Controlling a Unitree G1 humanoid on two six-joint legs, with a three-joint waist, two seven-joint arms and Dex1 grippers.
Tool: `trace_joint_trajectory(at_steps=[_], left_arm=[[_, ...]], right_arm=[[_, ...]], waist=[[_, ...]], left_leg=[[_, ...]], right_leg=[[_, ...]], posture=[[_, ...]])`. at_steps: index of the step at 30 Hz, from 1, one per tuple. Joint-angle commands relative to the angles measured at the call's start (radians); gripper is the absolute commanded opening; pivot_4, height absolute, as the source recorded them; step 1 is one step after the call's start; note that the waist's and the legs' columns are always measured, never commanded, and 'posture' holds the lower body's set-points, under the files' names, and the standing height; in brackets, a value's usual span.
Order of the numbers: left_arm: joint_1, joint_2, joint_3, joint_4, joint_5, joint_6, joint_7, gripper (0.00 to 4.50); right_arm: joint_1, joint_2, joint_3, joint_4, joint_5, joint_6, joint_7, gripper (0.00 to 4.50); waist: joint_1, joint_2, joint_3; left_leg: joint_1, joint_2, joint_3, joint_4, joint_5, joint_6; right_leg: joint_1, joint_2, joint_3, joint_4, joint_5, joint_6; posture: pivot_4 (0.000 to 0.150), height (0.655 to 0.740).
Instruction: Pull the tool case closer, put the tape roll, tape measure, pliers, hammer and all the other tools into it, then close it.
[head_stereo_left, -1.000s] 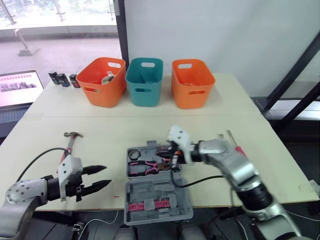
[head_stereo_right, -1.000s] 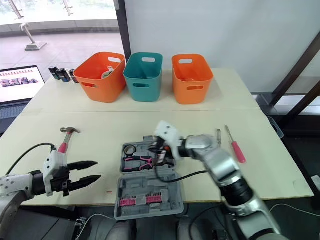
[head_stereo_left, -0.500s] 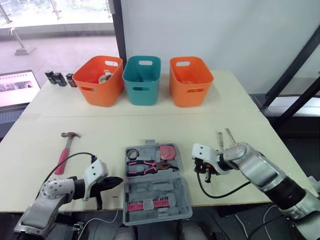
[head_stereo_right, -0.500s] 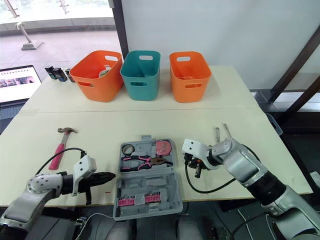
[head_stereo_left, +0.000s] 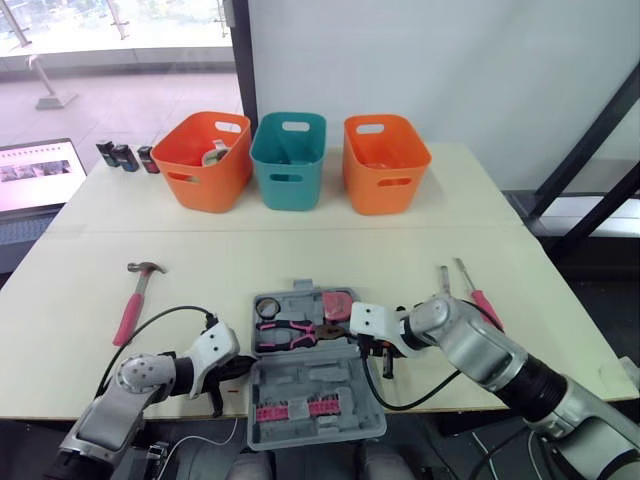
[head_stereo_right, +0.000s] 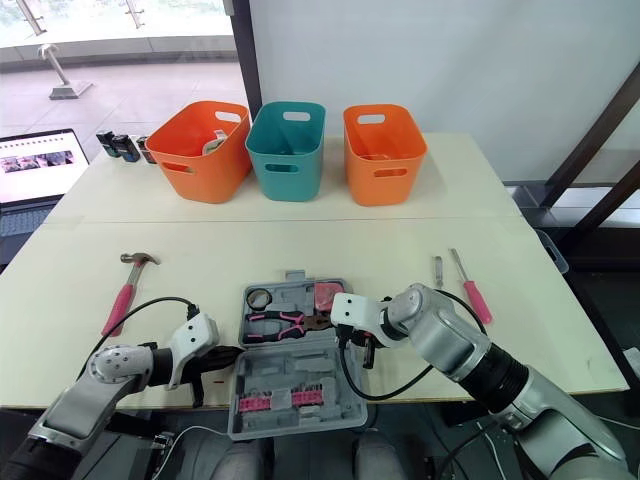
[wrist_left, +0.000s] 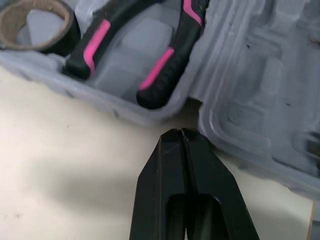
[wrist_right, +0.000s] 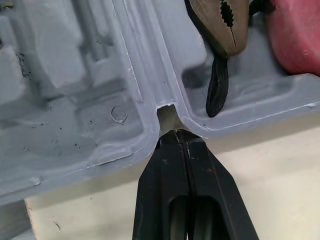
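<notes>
grey tool case (head_stereo_left: 310, 378) open flat at the near edge of the surface (head_stereo_left: 200, 250); holds tape roll (head_stereo_left: 267, 309), pliers (head_stereo_left: 290, 332) and red tape measure (head_stereo_left: 337, 303) in its far half. left pincer (wrist_left: 181, 134) closed, fingers pressed together, tips at the hinge notch on the case's left side. right pincer (wrist_right: 176, 134) likewise closed, at the opposite notch. hammer (head_stereo_left: 135, 295) well left of the case, screwdriver (head_stereo_left: 478, 298) to its right.

Surface: pale table (head_stereo_left: 300, 250) | near edge: open tool case (head_stereo_left: 305, 383) | left: hammer (head_stereo_left: 133, 300) | right: red screwdriver (head_stereo_left: 480, 300) | far: orange bin (head_stereo_left: 195, 182), teal bin (head_stereo_left: 287, 182), second orange bin (head_stereo_left: 385, 187)
</notes>
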Motion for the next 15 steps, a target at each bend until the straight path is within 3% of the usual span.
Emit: trace_joint_trajectory(at_steps=[1, 8, 15], left_arm=[[-0.043, -0.027, -0.055, 0.037, 0.027, -0.007, -0.006, 0.03], [-0.133, -0.070, -0.070, 0.130, 0.046, -0.016, -0.017, 0.03], [-0.323, -0.099, -0.062, 0.401, 0.095, -0.132, -0.016, 0.03]], right_arm=[[-0.023, 0.015, 0.018, -0.015, -0.018, -0.028, 0.015, 0.00], [-0.048, 0.046, -0.008, 0.042, -0.046, -0.045, 0.005, 0.00], [-0.116, 0.111, -0.060, 0.255, -0.073, -0.119, -0.040, 0.00]], waist=[[0.004, 0.000, 0.000], [0.022, 0.001, 0.000], [0.023, 0.001, 0.000]], left_leg=[[0.000, 0.000, 0.000, 0.000, 0.000, 0.000], [0.002, 0.000, -0.001, 0.010, 0.000, 0.000], [0.004, -0.001, -0.001, 0.011, 0.000, 0.000]], right_leg=[[0.000, 0.000, 0.000, 0.000, 0.000, 0.000], [0.002, 0.000, 0.000, 0.000, 0.003, -0.001], [0.005, 0.000, 0.000, 0.000, 0.005, 0.000]], posture=[[0.150, 0.7400], [0.150, 0.7400], [0.150, 0.7400]])
